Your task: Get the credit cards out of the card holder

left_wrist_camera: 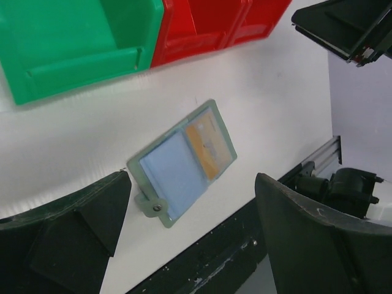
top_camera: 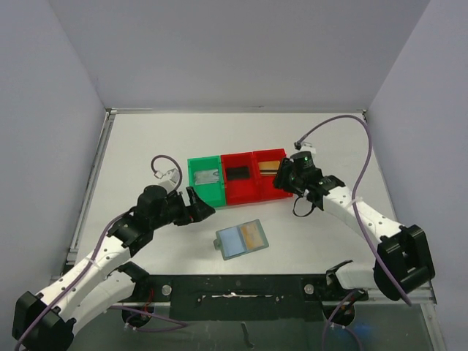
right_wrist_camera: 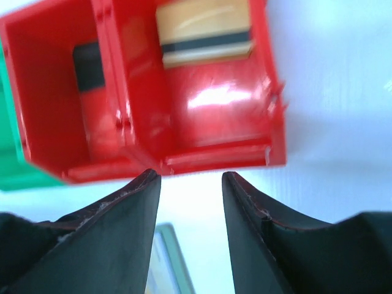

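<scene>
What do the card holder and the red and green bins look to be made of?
Card holder: thin, translucent plastic, possibly vinyl, grey-green with a matte look; its contents show through the face.
Red bins: rigid moulded plastic, glossy; a bright light reflection sits on the inside surface.
Green bin: apparently the same rigid plastic, smooth with a mild sheen.

Robot lab (boxed in), grey walls (top_camera: 58,73), white table (top_camera: 146,139), two bolted arms (top_camera: 110,252)

White table (top_camera: 146,139). Green bin (top_camera: 212,194) mid-table. Red bin (top_camera: 241,191) touches its right side, second red bin (top_camera: 269,189) beyond. Card holder (top_camera: 242,238) lies flat, nearer than the green bin, apart from it.
</scene>
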You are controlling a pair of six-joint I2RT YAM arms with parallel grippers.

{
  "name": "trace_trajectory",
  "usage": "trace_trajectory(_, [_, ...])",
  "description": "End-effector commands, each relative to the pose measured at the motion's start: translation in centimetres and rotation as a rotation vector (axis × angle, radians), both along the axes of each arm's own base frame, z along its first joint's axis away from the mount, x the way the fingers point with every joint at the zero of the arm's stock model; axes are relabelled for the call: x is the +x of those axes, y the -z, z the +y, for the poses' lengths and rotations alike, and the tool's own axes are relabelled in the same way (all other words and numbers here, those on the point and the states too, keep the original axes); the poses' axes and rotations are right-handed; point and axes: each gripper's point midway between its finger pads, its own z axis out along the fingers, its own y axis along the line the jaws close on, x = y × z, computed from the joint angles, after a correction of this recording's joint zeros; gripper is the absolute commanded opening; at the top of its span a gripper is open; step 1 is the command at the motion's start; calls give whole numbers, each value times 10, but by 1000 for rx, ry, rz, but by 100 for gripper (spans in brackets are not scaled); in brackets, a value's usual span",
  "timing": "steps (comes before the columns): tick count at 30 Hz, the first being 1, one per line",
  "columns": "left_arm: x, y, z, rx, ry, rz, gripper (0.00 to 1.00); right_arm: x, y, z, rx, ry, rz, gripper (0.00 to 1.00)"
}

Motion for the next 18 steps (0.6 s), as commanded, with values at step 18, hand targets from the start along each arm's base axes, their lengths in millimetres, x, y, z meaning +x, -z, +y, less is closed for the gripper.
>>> trace_trajectory(18, [-32,14,-115,-117,76,30,65,-108,32,75,268,-513,3,44])
